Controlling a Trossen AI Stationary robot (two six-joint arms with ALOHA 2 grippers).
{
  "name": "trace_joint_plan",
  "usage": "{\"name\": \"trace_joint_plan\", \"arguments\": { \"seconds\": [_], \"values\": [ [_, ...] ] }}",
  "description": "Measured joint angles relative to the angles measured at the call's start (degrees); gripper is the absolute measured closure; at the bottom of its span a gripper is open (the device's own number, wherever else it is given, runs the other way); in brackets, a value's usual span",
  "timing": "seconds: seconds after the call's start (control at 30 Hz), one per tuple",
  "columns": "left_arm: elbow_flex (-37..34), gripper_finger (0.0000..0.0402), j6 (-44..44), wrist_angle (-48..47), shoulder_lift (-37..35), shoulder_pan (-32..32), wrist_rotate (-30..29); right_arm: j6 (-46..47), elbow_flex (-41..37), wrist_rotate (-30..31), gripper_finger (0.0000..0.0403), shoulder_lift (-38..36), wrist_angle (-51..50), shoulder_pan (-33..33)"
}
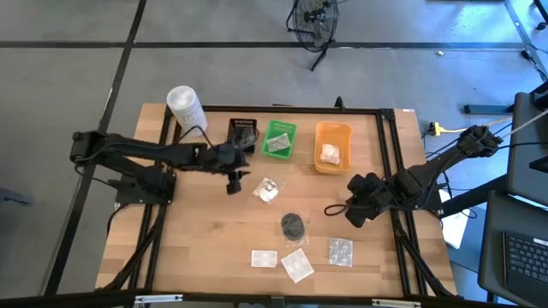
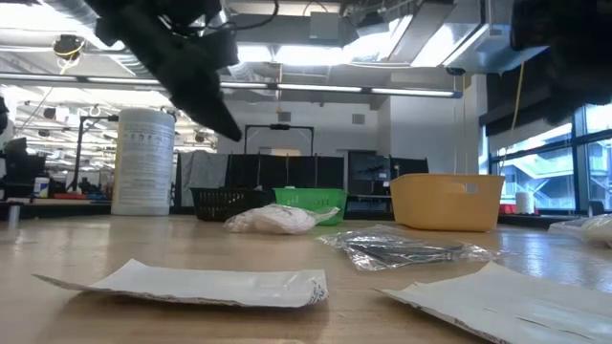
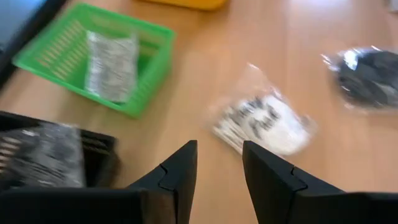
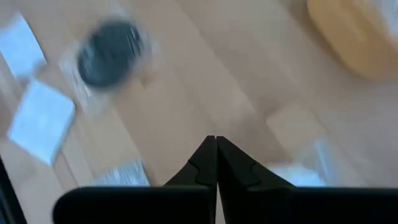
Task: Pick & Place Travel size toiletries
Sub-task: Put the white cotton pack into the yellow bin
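My left gripper (image 1: 233,182) (image 3: 219,168) is open and empty, above the table just near-side of the black tray (image 1: 243,133). A white clear-wrapped bundle (image 1: 269,189) (image 3: 264,121) lies on the table just ahead of its fingers, apart from them. A wrapped black round pad (image 1: 293,225) (image 4: 111,53) lies at mid-table. Two flat white sachets (image 1: 264,257) (image 1: 297,264) and a blister pack (image 1: 340,251) lie near the front edge. My right gripper (image 1: 351,214) (image 4: 216,162) is shut and empty, right of the pad.
The green tray (image 1: 279,139) holds a silvery pack (image 3: 112,65). The orange tray (image 1: 332,145) holds a white bundle, and the black tray (image 3: 50,155) holds a wrapped dark item. A tall white tub (image 1: 184,107) stands at the far left corner. Bare wood lies at the near left.
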Motion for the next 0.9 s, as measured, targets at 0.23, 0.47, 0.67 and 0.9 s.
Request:
{"name": "trace_joint_plan", "arguments": {
  "seconds": [0.23, 0.47, 0.67, 0.9],
  "values": [
    [-1.72, 0.0277, -5.12, -5.28, -0.36, -6.64, -0.31, -1.68, 0.00, -7.01, 0.0393, 0.00, -2.99, 1.79],
    [-1.72, 0.0277, -8.05, -6.50, 0.00, -11.03, -5.80, -1.45, 0.00, -11.94, 0.0394, 0.00, -6.05, 3.65],
    [-1.72, 0.0277, -8.06, -6.51, 0.00, -12.41, -6.14, 3.16, 0.00, -12.14, 0.0379, 0.00, -6.03, 5.04],
    [-1.72, 0.0277, -8.01, -6.51, 0.00, -12.42, -8.53, 6.21, -3.25, -11.25, 0.0303, 0.69, -5.88, 7.63]
  ]
}}
